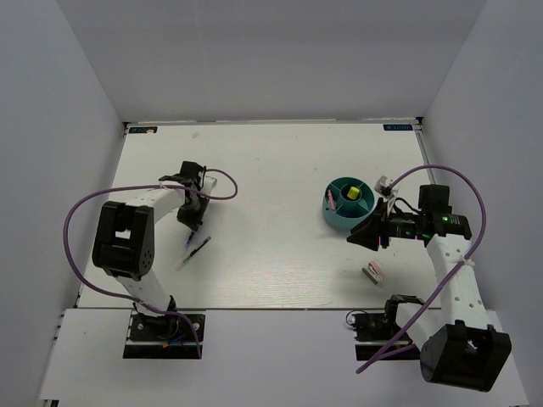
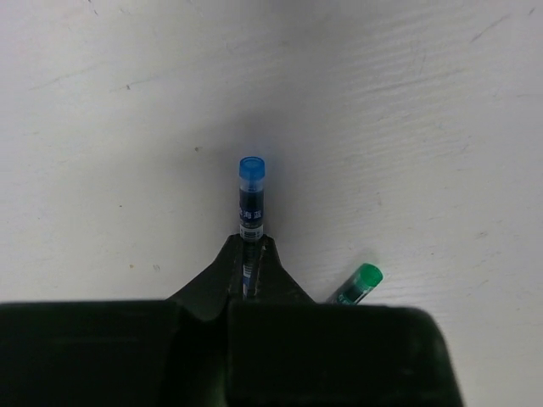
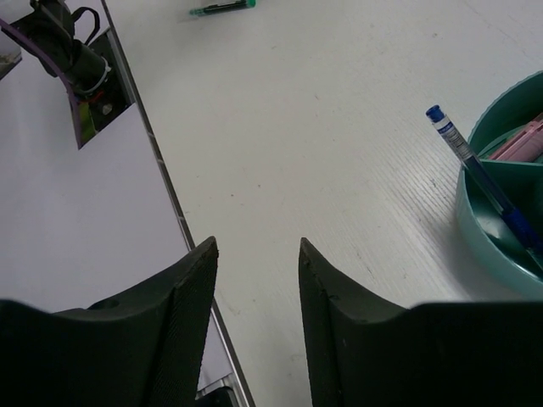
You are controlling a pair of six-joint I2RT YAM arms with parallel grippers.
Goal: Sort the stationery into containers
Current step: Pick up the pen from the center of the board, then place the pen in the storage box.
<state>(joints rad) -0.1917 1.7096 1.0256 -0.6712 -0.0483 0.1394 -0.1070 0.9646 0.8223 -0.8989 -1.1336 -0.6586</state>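
On the left side of the table (image 1: pixel 271 170), the left gripper (image 2: pixel 252 246) was clamped on a blue-capped marker (image 2: pixel 251 191), gripping its barrel. The marker's long axis ran straight out along the fingers, cap pointing away from the wrist. It seemed to rest on the surface, though the view could not settle that. A green-capped marker (image 2: pixel 361 282) lay slanted just beside it. The organiser (image 1: pixel 338 219) stood well apart on the right, so the carry would probably run roughly crosswise to the marker's axis. The right gripper (image 3: pixel 256 246), jaws apart and empty, hovered just beside the organiser, far nearer than the left.
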